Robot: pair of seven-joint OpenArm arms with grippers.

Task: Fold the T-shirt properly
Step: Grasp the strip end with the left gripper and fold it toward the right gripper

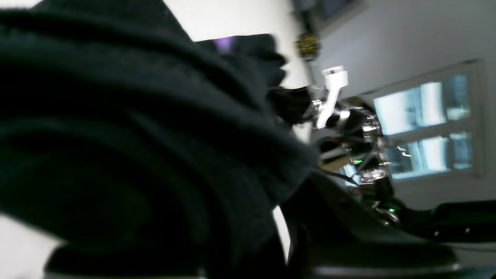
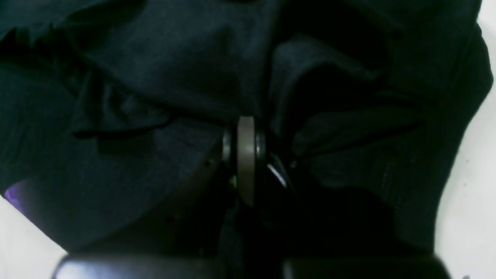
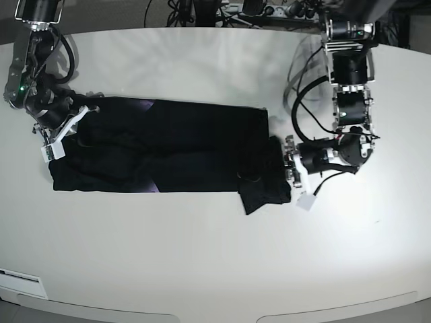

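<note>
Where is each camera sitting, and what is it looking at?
Left wrist: on the left arm, looking sideways past the bunched black cloth T-shirt at the other arm and a window.
Right wrist: on the right arm, looking down its shut right gripper into the shirt.
Base: above the white table, seeing both arms.
All three show the shirt.

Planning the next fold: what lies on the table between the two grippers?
In the base view, only the T-shirt spans from the right gripper to the left gripper, both at its ends above the table.
</note>
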